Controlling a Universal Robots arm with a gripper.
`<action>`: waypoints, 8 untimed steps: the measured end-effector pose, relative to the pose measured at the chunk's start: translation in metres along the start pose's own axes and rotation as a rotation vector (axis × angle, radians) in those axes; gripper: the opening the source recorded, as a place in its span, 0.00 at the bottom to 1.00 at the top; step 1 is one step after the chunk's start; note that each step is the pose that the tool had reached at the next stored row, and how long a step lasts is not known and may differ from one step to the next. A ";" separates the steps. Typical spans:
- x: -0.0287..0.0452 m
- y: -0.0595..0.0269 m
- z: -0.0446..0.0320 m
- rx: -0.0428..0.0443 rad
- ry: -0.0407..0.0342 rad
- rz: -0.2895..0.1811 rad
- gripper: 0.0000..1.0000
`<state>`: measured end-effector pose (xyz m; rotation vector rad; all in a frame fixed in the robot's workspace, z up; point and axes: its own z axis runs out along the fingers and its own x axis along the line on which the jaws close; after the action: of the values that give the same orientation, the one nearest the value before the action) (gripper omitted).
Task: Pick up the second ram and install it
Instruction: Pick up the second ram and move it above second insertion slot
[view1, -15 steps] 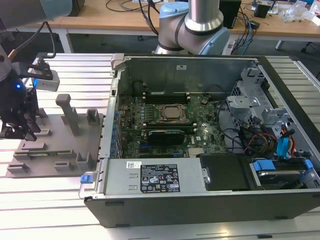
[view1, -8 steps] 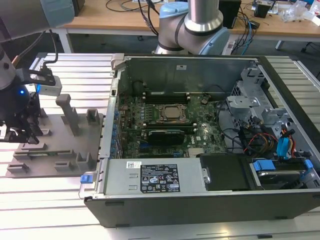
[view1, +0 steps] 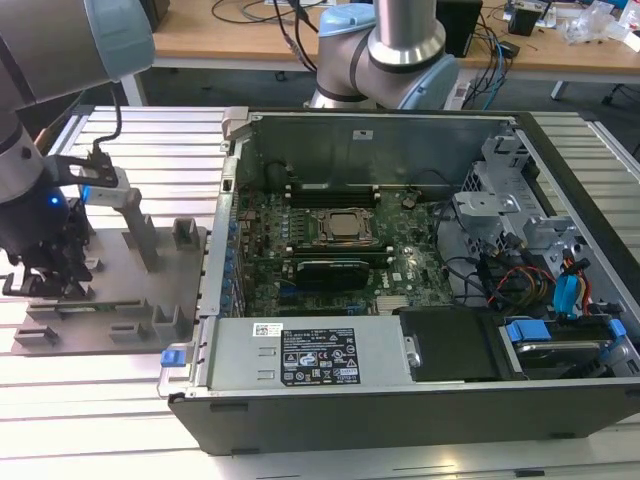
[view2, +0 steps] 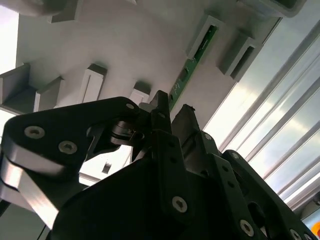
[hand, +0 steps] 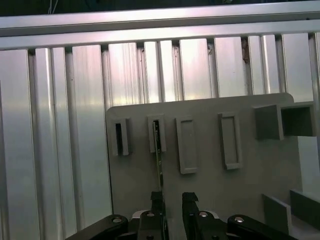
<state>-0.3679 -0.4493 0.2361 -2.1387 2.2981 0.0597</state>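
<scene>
labels (view1: 320, 368) on power supply (view1: 240, 362), print illegible

Silver-grey arm (view1: 405, 30), light-blue joint caps (view1: 120, 35). Black tool (hand: 173, 199), silver screw heads (view2: 34, 131). Black cable (view1: 118, 115) and blue light (view1: 52, 200) above tool.

The exterior view overlooks the whole desk (view1: 100, 420); both wrist views look closely past the hand (hand: 173, 196) onto the tray (hand: 210, 185).

Wooden desk (view1: 200, 40) w/ cables (view1: 291, 28) behind ribbed alu table (view1: 90, 410).
</scene>
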 end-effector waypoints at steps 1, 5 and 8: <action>0.0001 -0.0001 0.0022 0.0000 0.0000 0.000 0.30; 0.0002 -0.0002 0.0067 0.0001 0.0000 0.000 0.30; 0.0003 -0.0003 0.0105 0.0001 0.0000 0.000 0.30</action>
<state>-0.3679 -0.4494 0.2256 -2.1387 2.2980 0.0597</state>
